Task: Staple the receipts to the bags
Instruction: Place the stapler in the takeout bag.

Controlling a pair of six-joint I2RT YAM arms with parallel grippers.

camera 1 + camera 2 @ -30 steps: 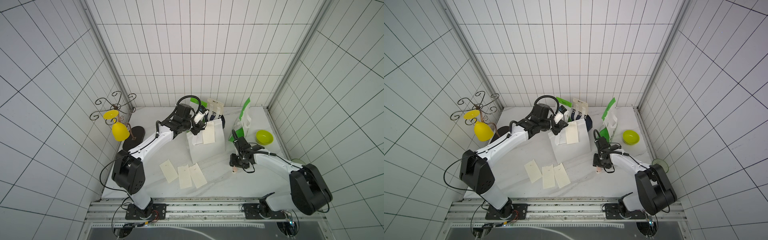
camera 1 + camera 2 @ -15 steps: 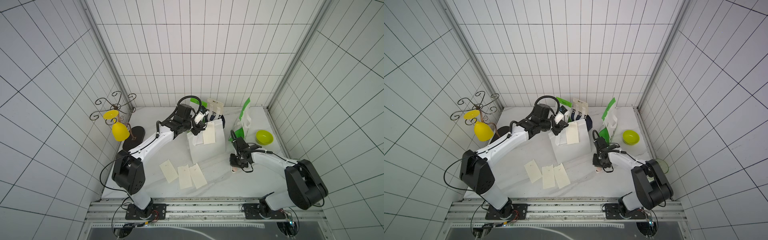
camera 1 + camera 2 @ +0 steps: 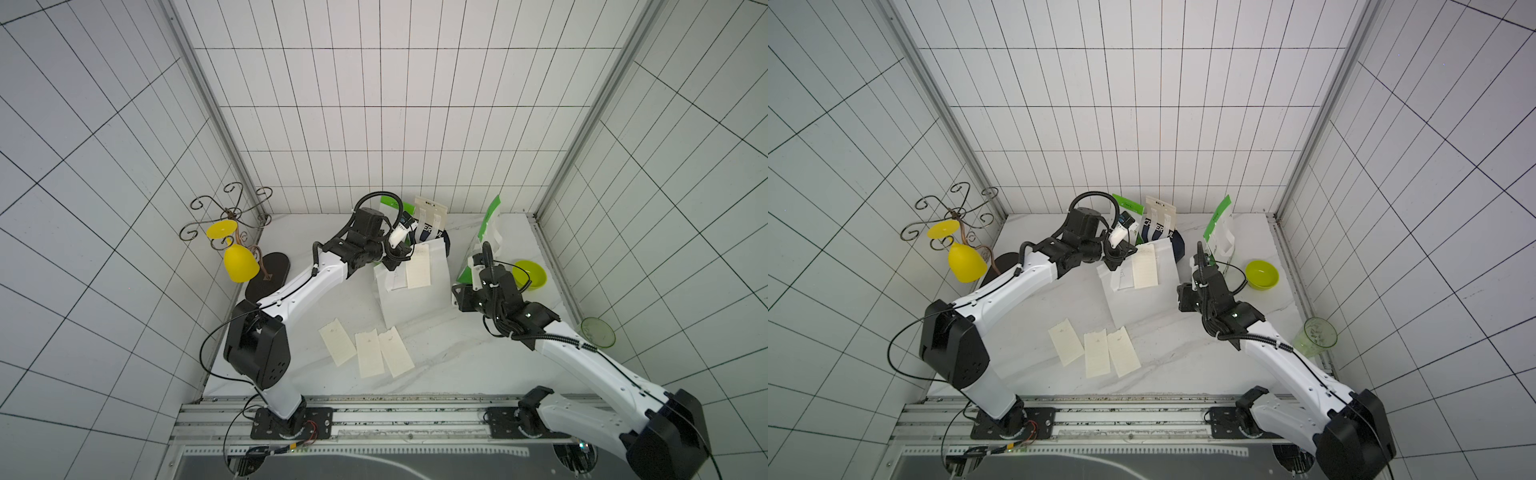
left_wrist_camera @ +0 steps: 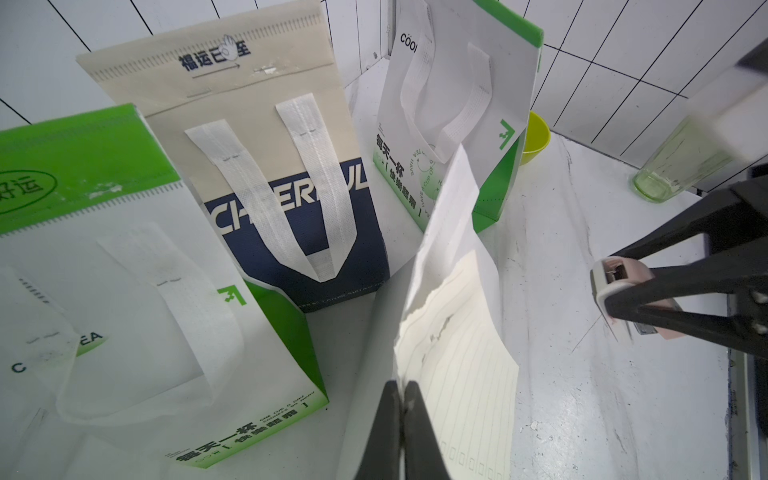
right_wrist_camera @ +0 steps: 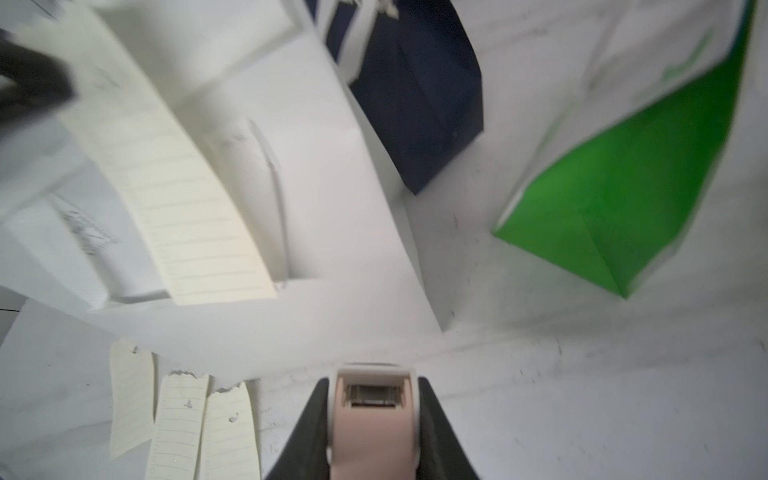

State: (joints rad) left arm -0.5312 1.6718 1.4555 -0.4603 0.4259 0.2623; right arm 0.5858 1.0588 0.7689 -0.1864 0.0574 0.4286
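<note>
Left claw (image 4: 401, 401): shut, pinching receipt (image 4: 457, 357) against bag (image 3: 415, 311) rim.
Right claw (image 5: 372, 386): clamped on stapler (image 5: 372, 432).
Stapler mouth: toward receipt, well apart.

White marbled desk (image 3: 457, 365). Three receipts (image 3: 368, 351) lie flat, side by side, near the front edge. Four bags (image 3: 415, 303) stand toward the back. Green bowl (image 3: 528, 274) and cup (image 3: 597, 332) at right; black stand base (image 3: 268, 276) at left.

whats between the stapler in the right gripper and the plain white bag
Nothing: only bare marble tabletop separates the pink stapler in the right gripper from the plain white bag, shown in the right wrist view.
</note>
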